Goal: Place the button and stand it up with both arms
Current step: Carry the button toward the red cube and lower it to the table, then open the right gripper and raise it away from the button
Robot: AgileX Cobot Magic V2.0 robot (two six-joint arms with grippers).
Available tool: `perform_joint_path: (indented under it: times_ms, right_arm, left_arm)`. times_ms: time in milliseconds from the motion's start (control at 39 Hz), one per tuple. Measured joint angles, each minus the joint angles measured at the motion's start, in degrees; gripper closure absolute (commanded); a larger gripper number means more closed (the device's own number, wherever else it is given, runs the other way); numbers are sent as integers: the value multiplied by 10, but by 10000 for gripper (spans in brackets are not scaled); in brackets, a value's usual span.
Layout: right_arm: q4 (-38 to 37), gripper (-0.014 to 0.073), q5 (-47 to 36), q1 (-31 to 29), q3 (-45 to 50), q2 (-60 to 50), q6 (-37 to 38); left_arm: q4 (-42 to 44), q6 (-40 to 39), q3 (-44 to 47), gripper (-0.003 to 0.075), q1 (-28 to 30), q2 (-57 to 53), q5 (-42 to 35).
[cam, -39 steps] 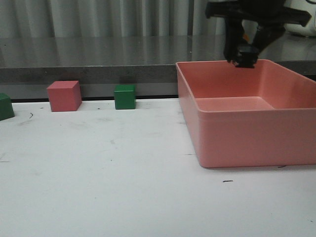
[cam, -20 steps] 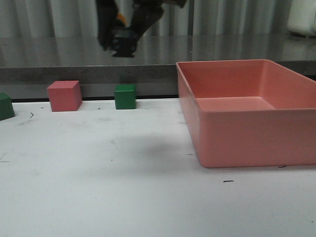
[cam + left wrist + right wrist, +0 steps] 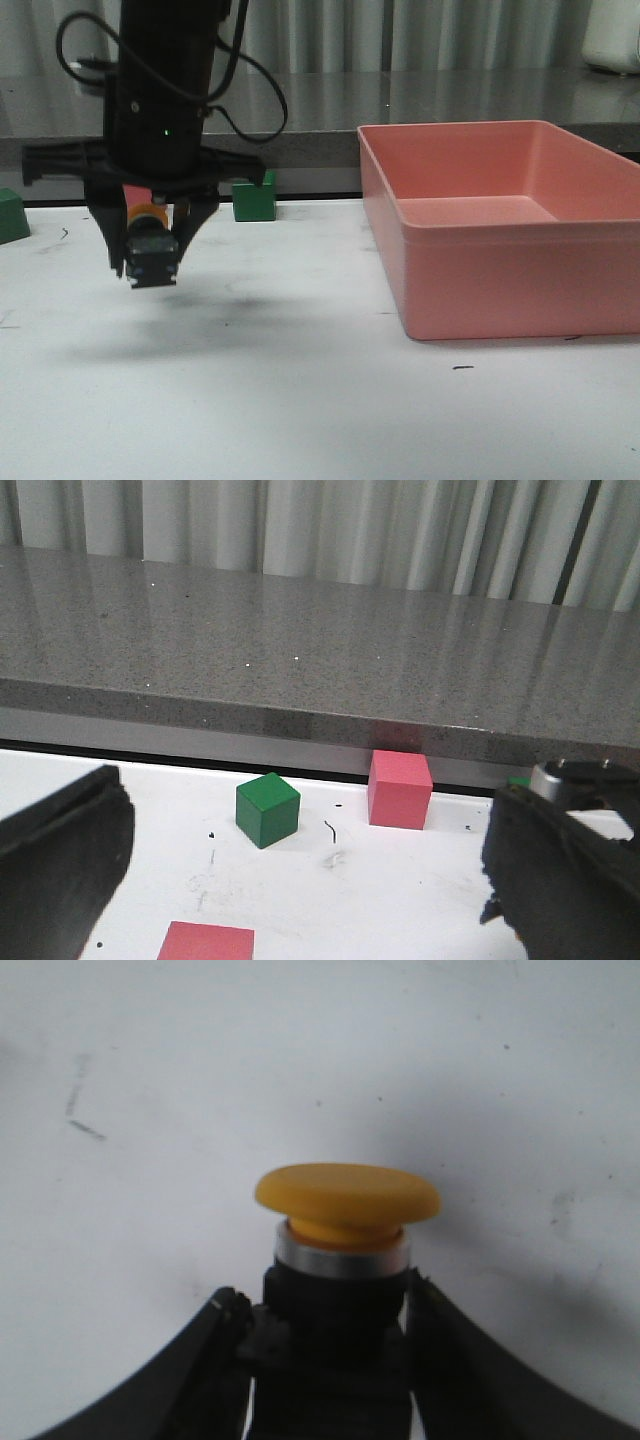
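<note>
Carrying the button (image 3: 150, 243) clamped between its closed jaws, the right gripper (image 3: 152, 262) is hanging just above the table (image 3: 320, 400), well left of the pink bin (image 3: 500, 280) in the front view; a second ago it was over the bin's far wall. The step looks like placing, so lowering comes next. The left wrist view is showing the left gripper (image 3: 300, 865) spread open and empty. The right wrist view is showing the yellow cap (image 3: 346, 1196) pointing away from the wrist.
</note>
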Motion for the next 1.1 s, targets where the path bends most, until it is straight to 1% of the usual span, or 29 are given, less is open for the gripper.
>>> perform_joint_path:
  times_ms: [179,436,513,615,667,718,821,897,974,1026,1077,1103]
  right_arm:
    - [0,338,5,-1,0,31,26]
    - [0,328,7,-1,-2,48,31]
    - [0,261,7,-1,-3,49,32]
    - [0,85,7,-1,-5,49,32]
    - [0,29,10,-1,-9,49,32]
    - [0,6,15,-1,-16,49,32]
    - [0,6,36,-1,-40,43,27]
    - [0,36,56,-1,-64,35,15]
    - [0,130,61,-1,-95,27,1]
    - [0,232,64,-1,-118,21,-9]
    - [0,364,65,-1,-142,16,-18]
    - [0,412,65,-1,-148,14,-21]
  left_arm:
    - [0,0,0,40,0,0,0]
    - [0,0,0,40,0,0,0]
    - [0,0,0,40,0,0,0]
    - [0,0,0,40,0,0,0]
    - [0,0,0,40,0,0,0]
    - [0,0,0,40,0,0,0]
    - [0,0,0,40,0,0,0]
    - [0,0,0,40,0,0,0]
    - [0,0,0,40,0,0,0]
    - [0,0,0,40,0,0,0]
    - [0,0,0,40,0,0,0]
    - [0,0,0,40,0,0,0]
